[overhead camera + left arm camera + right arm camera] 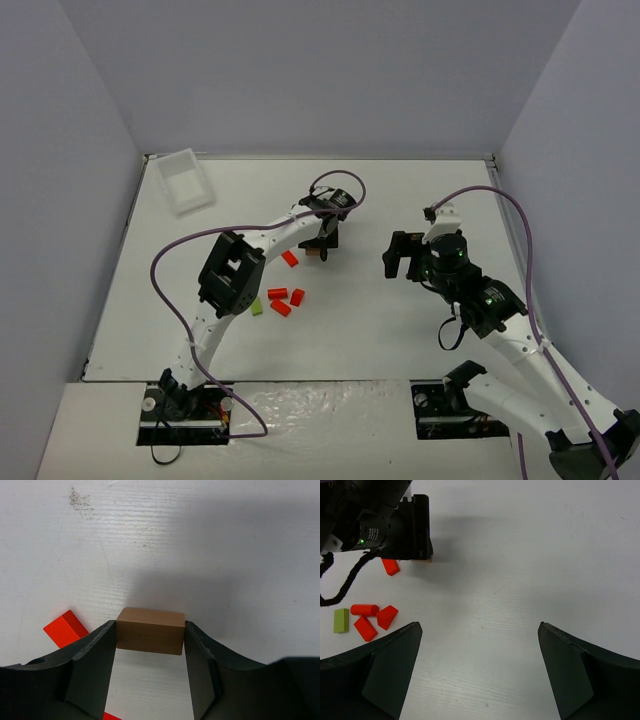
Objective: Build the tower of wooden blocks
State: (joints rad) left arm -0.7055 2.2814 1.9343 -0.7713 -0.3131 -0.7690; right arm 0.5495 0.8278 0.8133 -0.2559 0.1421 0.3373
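Note:
My left gripper (324, 244) is shut on a tan wooden block (150, 630), fingers against its two ends, just at or above the table; I cannot tell if it touches. A red block (64, 628) lies just to its left. Loose pieces lie near the left arm: a red block (290, 258), a red cylinder (364, 609), a red triangular piece (387, 616), another red block (365, 628) and a lime-green block (256, 306). No stacked tower shows. My right gripper (480, 625) is open and empty over bare table, right of the left gripper (415, 527).
A clear plastic tray (186, 180) sits at the table's far left corner. The left arm's elbow (232, 272) hangs over the table beside the loose pieces. Grey walls close in the table on three sides.

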